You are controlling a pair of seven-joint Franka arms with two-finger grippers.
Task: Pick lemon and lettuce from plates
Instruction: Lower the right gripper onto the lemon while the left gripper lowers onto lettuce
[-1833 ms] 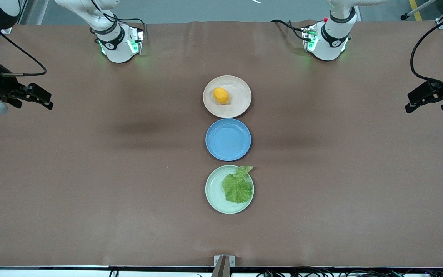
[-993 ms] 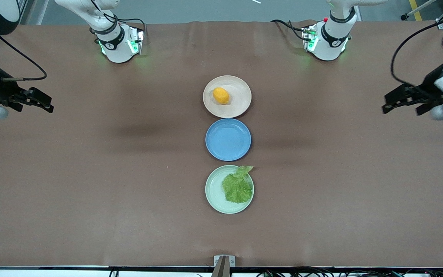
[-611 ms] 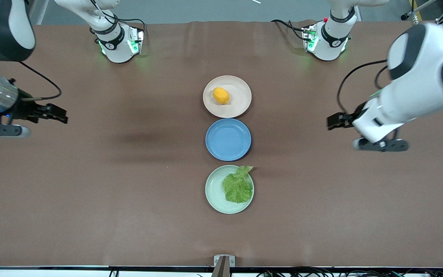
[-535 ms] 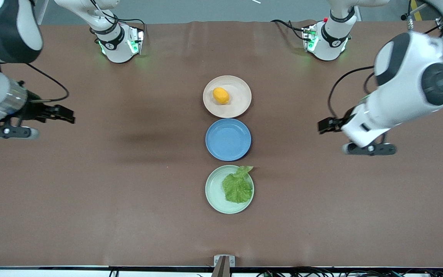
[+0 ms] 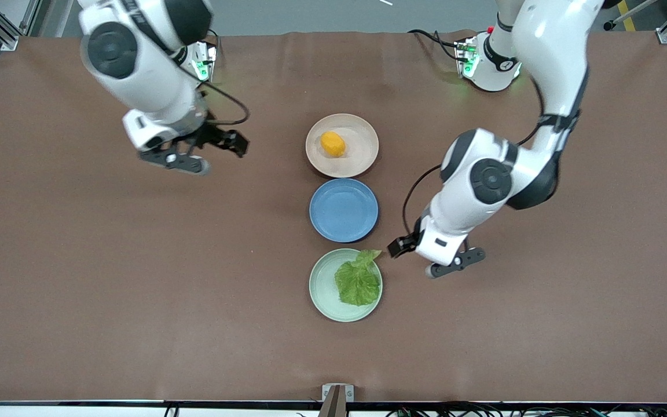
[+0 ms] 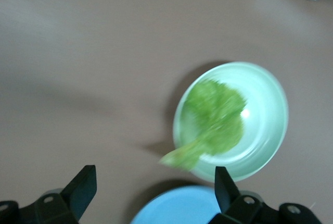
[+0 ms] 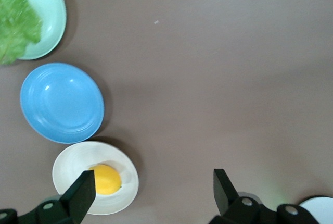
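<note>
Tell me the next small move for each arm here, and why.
Probably both keep closing in: the left hand, open, hangs beside the green plate and should shift over the lettuce. The right hand, open, is over bare table and should travel toward the lemon on the beige plate.

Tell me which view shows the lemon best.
The front view: the lemon sits whole and unblocked on the beige plate. The right wrist view shows it too, but low in the picture beside a finger of the right hand. The left wrist view does not show it.
</note>
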